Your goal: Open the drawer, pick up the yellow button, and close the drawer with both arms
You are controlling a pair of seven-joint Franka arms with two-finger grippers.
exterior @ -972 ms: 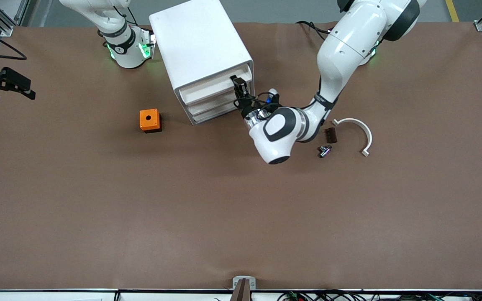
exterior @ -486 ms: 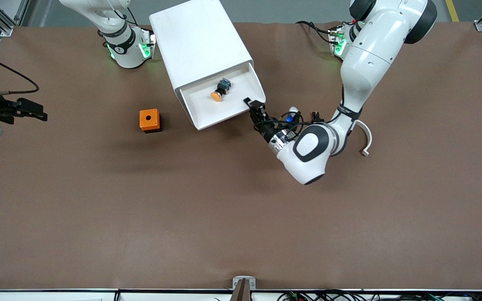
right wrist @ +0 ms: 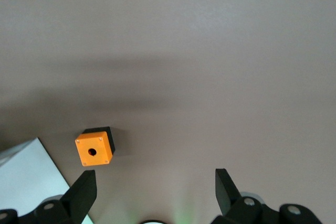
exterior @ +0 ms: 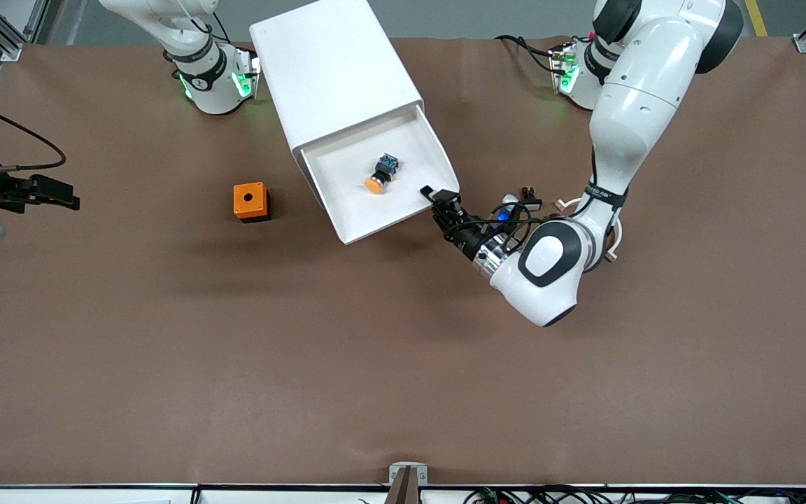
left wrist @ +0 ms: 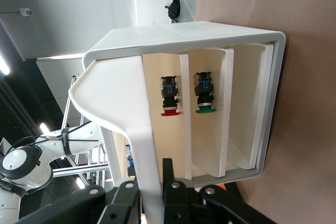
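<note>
Opening step is underway: the left arm's black two-finger gripper (exterior: 438,197) is pinching the front lip of the shallow white top tray drawer (exterior: 347,162), fingers narrowed onto that thin rim at the corner toward the left arm's end of the table. The left wrist view is showing the lip (left wrist: 149,182) running between the black fingers (left wrist: 122,198). Drawer is standing well out of the white boxy cabinet (exterior: 329,66), so judging by that, the pull looks abt done.

Inside, on the tray floor, the tiny push button w/ round orange cap and black-blue body (exterior: 380,176) is lying on its side, clear of the walls.

Next move, by the look of it: right arm has to come over and pick the button, needing a narrow pinch on a small rolling part, while the left is holding the drawer steady.

Right gripper (exterior: 39,192) is waiting, jaws wide and empty, above the bare table edge at the right arm's end; its wrist view is showing an orange cube w/ a hole (right wrist: 94,149).

Surface: brown matte table covering (exterior: 375,364). Room: grey floor strip past the bases.
</note>
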